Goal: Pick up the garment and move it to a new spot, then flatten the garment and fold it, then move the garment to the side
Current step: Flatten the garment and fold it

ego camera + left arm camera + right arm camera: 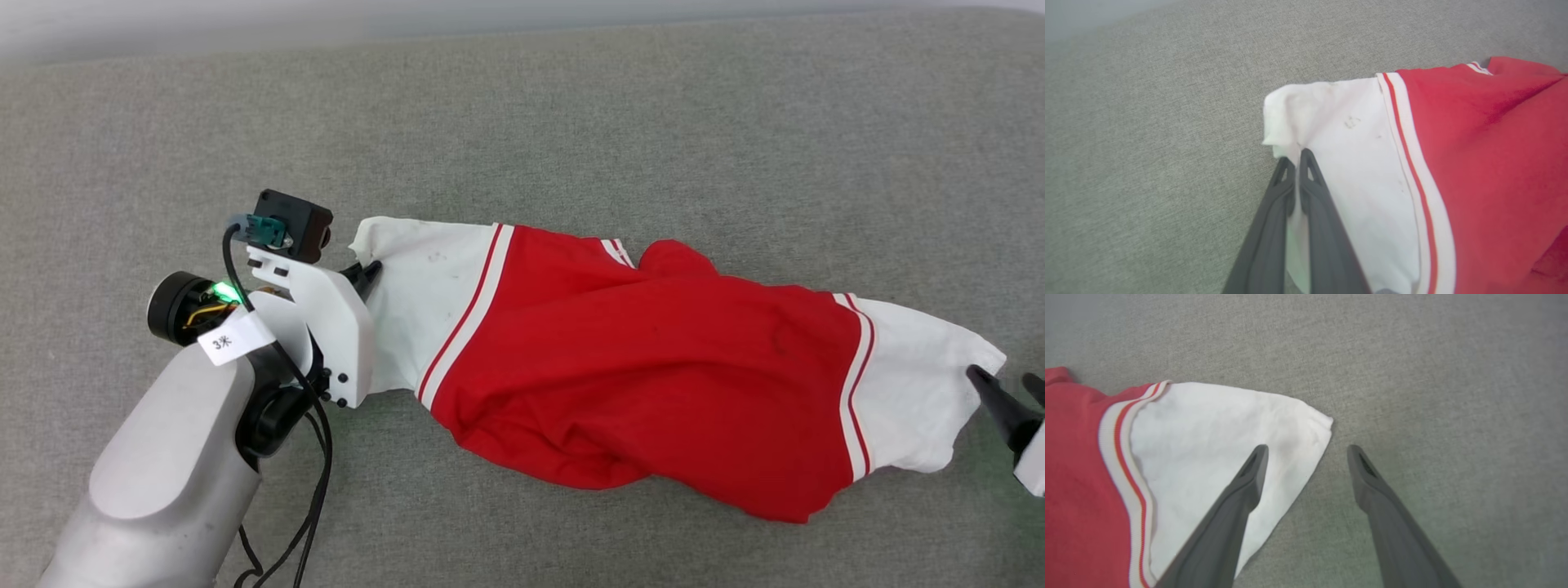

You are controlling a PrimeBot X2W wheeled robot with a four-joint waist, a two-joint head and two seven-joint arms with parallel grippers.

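The garment [653, 367] lies rumpled on the grey worktop [522, 122], drawn into a long band that runs from one set of fingers to the other. By my reading the flattening has barely begun. Folding it and moving it aside are not yet done, and I cannot tell whether this is its new spot.

The left fingers [1306, 171] are pressed together on the edge of one white sleeve [1339, 134], with a pinch of cloth caught at their tips and puckered there. The right fingers [1257, 457] stand spread wide and hold nothing. One hangs over the other white sleeve [1216, 428] near its corner, the other over bare worktop just past the hem, so the hem edge falls between them. A grip on that corner looks like the next need before the cloth can be pulled flat.

The body is soft red knit, slumped into broad folds with a raised hump midway between the two sets of fingers. A ribbed band [1402, 134], white with a thin red stripe, joins each sleeve to it. The sleeves are thin, matte white cloth. The one in the left fingers carries faint grey marks, and the one at the right fingers tapers to a rounded point. The worktop covering is a coarse, dull grey weave. The fingers are long, dark and matte, narrowing to slim tips with a small hollow near each.
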